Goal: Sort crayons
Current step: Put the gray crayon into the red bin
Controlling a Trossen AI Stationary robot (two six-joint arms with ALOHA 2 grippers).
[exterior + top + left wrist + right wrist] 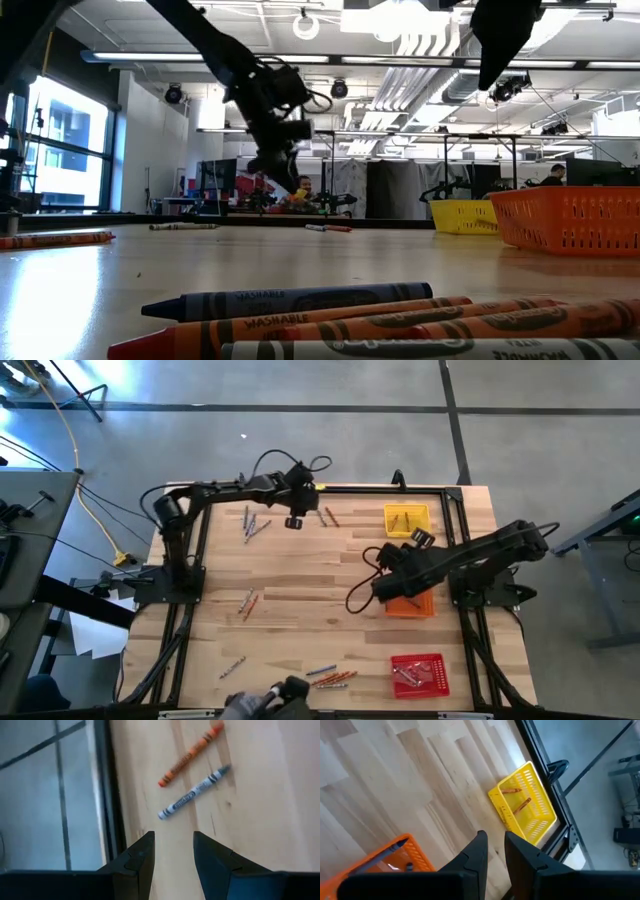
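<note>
An orange crayon [190, 755] and a grey crayon [194, 792] lie flat side by side on the table by its far rail; they also show in the high view [327, 516]. My left gripper [172, 845] is open and empty. It hovers above the table just to their left [295, 520], well clear of the top in the low view [283, 165]. My right gripper [494, 845] is narrowly open and empty, high between the orange tray [410, 603] and the yellow tray [407, 520]. The yellow tray holds two orange crayons [517, 800]. The orange tray [395, 855] holds a greyish crayon.
More crayons lie loose at the far left [252, 525], the middle left [247, 601], the near left [232, 667] and the near middle [330, 678], the last close to the low camera [300, 305]. A red tray [418, 673] with crayons stands at the near right. A black rail [107, 785] borders the far edge.
</note>
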